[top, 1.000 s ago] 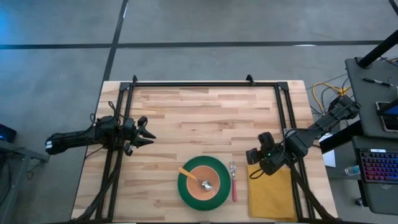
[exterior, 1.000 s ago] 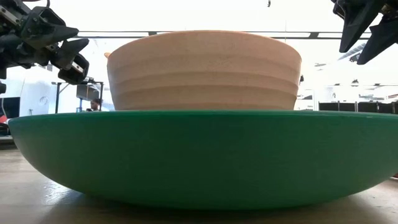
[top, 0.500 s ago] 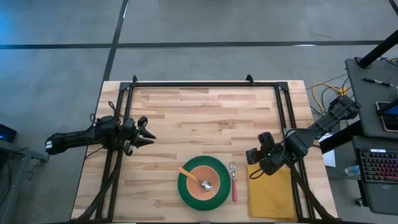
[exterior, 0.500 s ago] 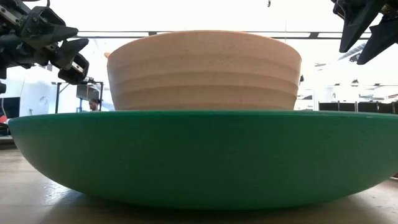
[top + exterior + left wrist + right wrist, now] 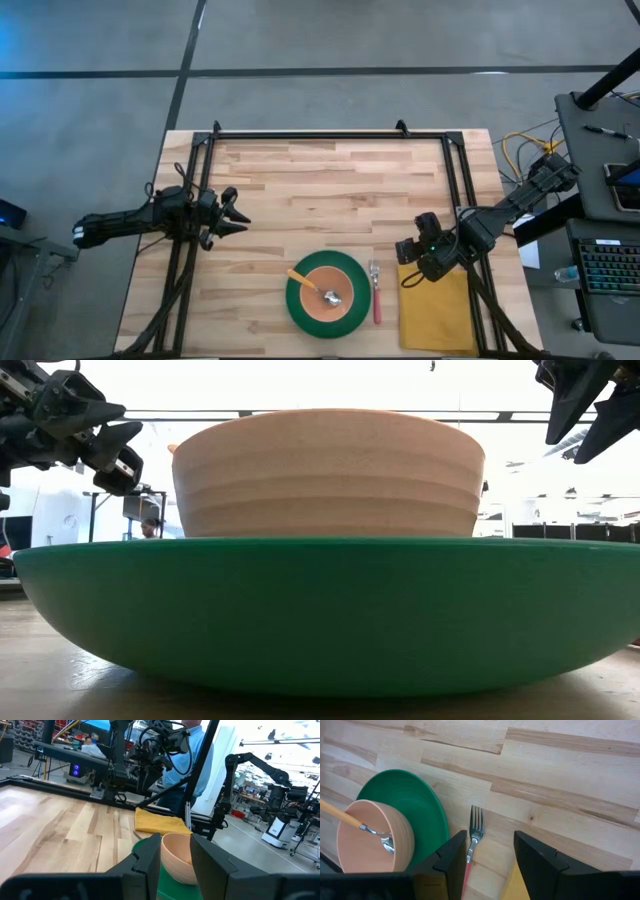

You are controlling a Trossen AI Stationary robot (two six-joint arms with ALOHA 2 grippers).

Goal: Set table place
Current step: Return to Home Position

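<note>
The green plate (image 5: 327, 294) lies near the table's near edge with the peach bowl (image 5: 329, 289) on it. The orange-handled spoon (image 5: 305, 282) lies in the bowl, its handle leaning on the rim. The red-handled fork (image 5: 376, 292) lies on the wood just right of the plate. The mustard napkin (image 5: 437, 312) lies flat right of the fork. My right gripper (image 5: 407, 264) hovers open over the napkin's far left corner, touching nothing. My left gripper (image 5: 240, 213) is open and empty above the table's left side.
The black metal frame (image 5: 330, 134) runs along the table's far side and down both sides. A person in a blue shirt (image 5: 192, 755) stands beyond the table's right edge. Bare wood (image 5: 330, 190) lies across the table's far half.
</note>
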